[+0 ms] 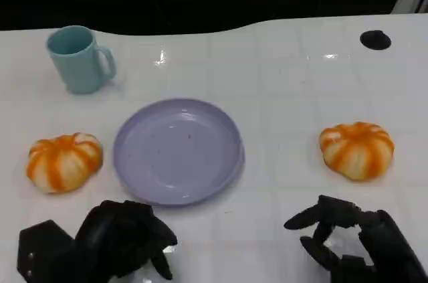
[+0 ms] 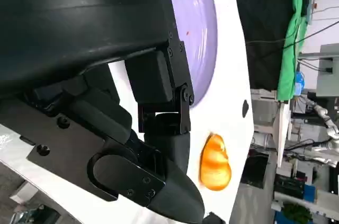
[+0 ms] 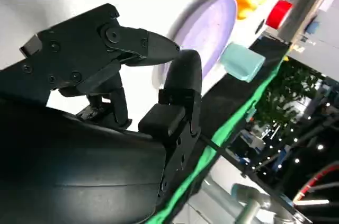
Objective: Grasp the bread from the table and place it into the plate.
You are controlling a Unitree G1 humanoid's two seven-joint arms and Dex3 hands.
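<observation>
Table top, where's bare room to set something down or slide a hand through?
Free: the white table between the plate and right bread, and behind the plate beside the mug. Tighter: the left bread sits close beside the plate, left hand just before them.

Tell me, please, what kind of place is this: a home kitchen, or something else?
Probably a robotics lab or demo hall, not a home. Past the white table, the wrist views show a green cloth hanging, cables and equipment racks. The table holds staged props: a purple plate, a teal mug, and two bread rolls.
</observation>
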